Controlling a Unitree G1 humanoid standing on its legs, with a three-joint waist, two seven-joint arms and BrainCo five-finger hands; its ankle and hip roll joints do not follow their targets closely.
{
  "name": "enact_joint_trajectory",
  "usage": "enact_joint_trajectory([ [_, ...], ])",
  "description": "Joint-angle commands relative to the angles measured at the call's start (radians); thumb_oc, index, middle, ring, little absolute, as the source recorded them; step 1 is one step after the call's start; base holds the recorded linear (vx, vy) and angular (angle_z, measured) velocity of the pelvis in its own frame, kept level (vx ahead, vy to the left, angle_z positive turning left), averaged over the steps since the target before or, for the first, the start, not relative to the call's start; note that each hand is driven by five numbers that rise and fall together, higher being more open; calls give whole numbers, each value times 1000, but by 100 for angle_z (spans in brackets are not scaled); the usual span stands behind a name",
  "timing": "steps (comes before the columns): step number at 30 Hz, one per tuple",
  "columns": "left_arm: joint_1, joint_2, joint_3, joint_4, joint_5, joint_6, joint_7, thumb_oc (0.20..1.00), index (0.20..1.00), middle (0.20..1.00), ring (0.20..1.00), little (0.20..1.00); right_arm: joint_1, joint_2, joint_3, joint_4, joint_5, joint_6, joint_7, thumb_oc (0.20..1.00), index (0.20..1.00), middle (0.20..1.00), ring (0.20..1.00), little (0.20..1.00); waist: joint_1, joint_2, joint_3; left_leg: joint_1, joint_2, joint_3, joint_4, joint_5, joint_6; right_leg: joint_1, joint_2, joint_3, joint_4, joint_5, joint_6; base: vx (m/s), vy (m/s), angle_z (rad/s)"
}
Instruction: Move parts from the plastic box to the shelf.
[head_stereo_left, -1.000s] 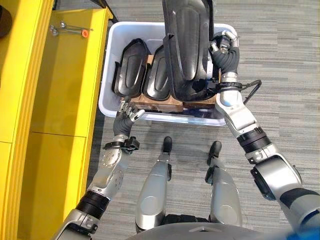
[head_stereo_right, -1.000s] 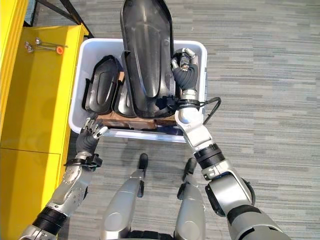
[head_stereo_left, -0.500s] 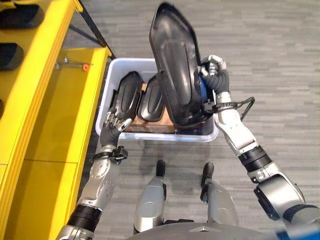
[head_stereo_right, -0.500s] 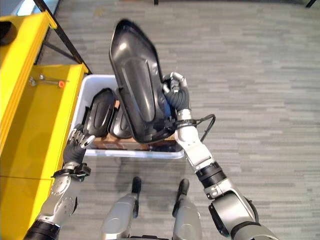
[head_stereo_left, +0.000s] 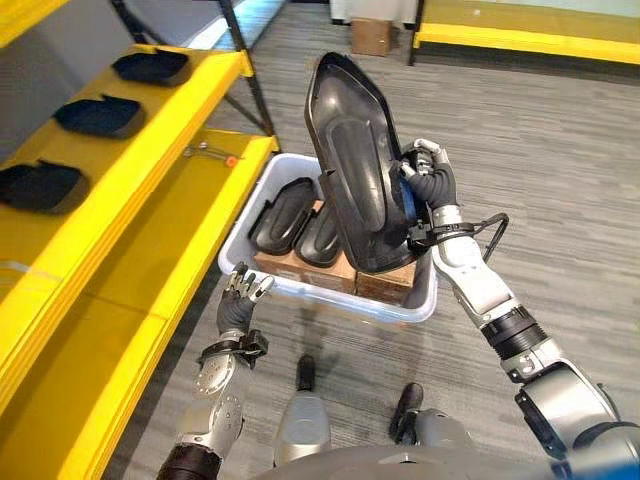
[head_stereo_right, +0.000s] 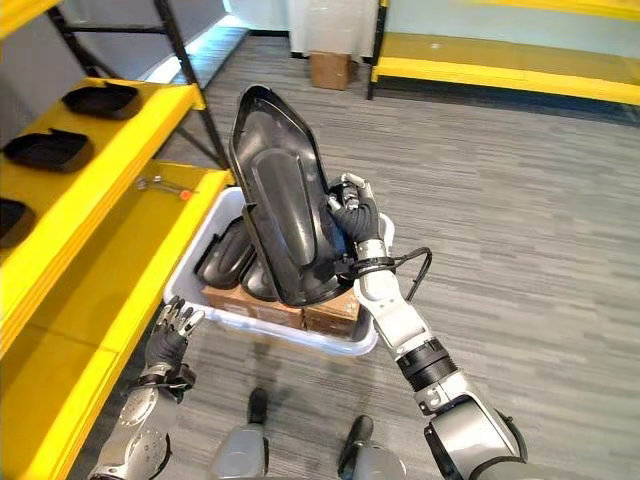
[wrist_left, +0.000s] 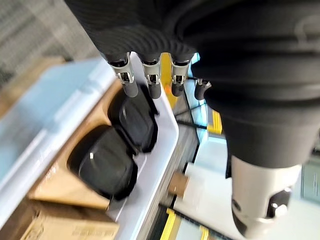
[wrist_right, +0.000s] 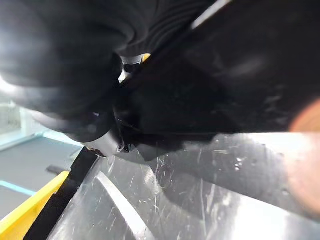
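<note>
Our right hand (head_stereo_left: 428, 186) is curled round the edge of a large black moulded part (head_stereo_left: 358, 180), fingers behind it and gripping firmly, so that the part stands nearly upright, tilted a little, above the right end of the plastic box (head_stereo_left: 300, 290). In the right wrist view we see the glossy, scratched surface of that part (wrist_right: 200, 190) pressed close against the hand's dark cover. The part's lower end hangs just over the cardboard boxes (head_stereo_left: 385, 283) that sit inside the plastic box, though we cannot tell whether it touches them. Further left in the box two more black parts (head_stereo_left: 287, 212) lean side by side against each other, their lower ends on top of another cardboard box (head_stereo_left: 300, 272). Our left hand (head_stereo_left: 240, 297) hovers just outside the near left corner of the plastic box, fingers straight and spread, holding nothing; its wrist view shows the dark fingertips (wrist_left: 131, 89) above the box's pale rim and the two parts inside. To the left of the box stands the yellow shelf (head_stereo_left: 130, 180), where three dark parts (head_stereo_left: 100, 114) already lie in a row on the upper level, and a small tool with an orange tip (head_stereo_left: 213, 152) rests on the lower level near the box.
</note>
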Motion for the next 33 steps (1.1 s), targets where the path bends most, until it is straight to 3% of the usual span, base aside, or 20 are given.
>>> enact_joint_trajectory([
  [1,-8,61,12,-61,11,-37,-5,1000,1000,1000,1000,1000,-55,53,-37,-7,83,-85,-20,200,200,200,200,200,-7,-23,-54,79,63,-31,-52,187,-131,23,-1,55,30,-104,65,-6,194,68],
  [2,-23,61,13,-72,26,-35,-5,1000,1000,1000,1000,1000,-22,46,-45,-16,103,-86,-3,200,200,200,200,200,-16,-4,-65,92,42,-55,-59,138,-121,21,-42,38,62,-91,89,-4,273,62],
  [6,-23,59,16,-78,29,-32,-11,1000,1000,1000,1000,1000,37,46,-67,-46,156,-82,28,200,200,200,200,200,-18,-5,-75,90,-17,-25,-28,12,-98,69,-138,-4,58,-41,128,51,323,64],
  [11,-7,75,35,-78,44,-32,-19,1000,1000,1000,1000,1000,47,48,-80,-46,145,-67,51,200,200,200,200,200,2,-24,-83,72,-76,-29,0,-44,-74,107,-186,-31,-2,20,168,66,266,26],
  [15,0,91,54,-82,56,-34,-18,1000,1000,1000,1000,1000,29,58,-81,-32,126,-54,54,200,200,200,200,200,46,-51,-71,8,-121,-41,90,-96,-59,125,-220,-55,-47,83,198,43,185,25],
  [16,9,98,71,-75,55,-36,-21,1000,1000,1000,1000,1000,9,63,-80,-28,121,-52,59,200,200,200,200,200,67,-63,-59,-28,-145,-48,140,-129,-48,130,-232,-56,-74,112,211,33,180,14],
  [22,14,110,94,-74,55,-48,-10,1000,1000,1000,1000,1000,-71,84,-83,-6,111,-53,52,200,200,200,200,200,119,-66,-35,-127,-209,-63,258,-196,-11,134,-279,-51,-126,222,248,29,227,20],
  [24,0,115,91,-72,56,-50,-6,1000,1000,1000,1000,1000,-83,89,-88,1,104,-52,51,200,200,200,200,200,126,-66,-42,-136,-236,-82,250,-201,6,136,-277,-16,-115,223,242,74,256,35],
  [25,-7,117,90,-72,55,-53,-5,1000,1000,1000,1000,1000,-94,88,-86,12,98,-50,49,200,200,200,200,200,120,-73,-42,-149,-254,-82,241,-180,24,121,-283,-5,-104,225,222,78,278,49],
  [27,-35,125,72,-69,67,-56,-3,1000,1000,1000,1000,1000,-96,83,-89,21,102,-56,46,200,200,200,200,200,103,-68,-47,-129,-283,-115,198,-163,42,85,-230,118,-43,186,195,110,240,59],
  [29,-71,132,44,-57,72,-51,-2,1000,1000,1000,1000,1000,-77,78,-91,9,134,-66,56,200,200,200,200,200,68,-60,-46,-92,-313,-170,134,-135,55,22,-132,258,49,120,161,160,214,100],
  [32,-97,137,15,-59,92,-40,-15,1000,1000,1000,1000,1000,-51,76,-78,-8,153,-80,71,200,200,200,200,200,24,-46,-38,-29,-335,-241,34,-92,61,-84,-13,339,133,51,123,136,120,113],
  [33,-97,138,13,-66,92,-37,-19,1000,1000,1000,1000,1000,-50,80,-77,-5,160,-79,73,200,200,200,200,200,19,-43,-33,-20,-338,-251,28,-87,63,-105,-12,337,134,61,124,100,49,77],
])
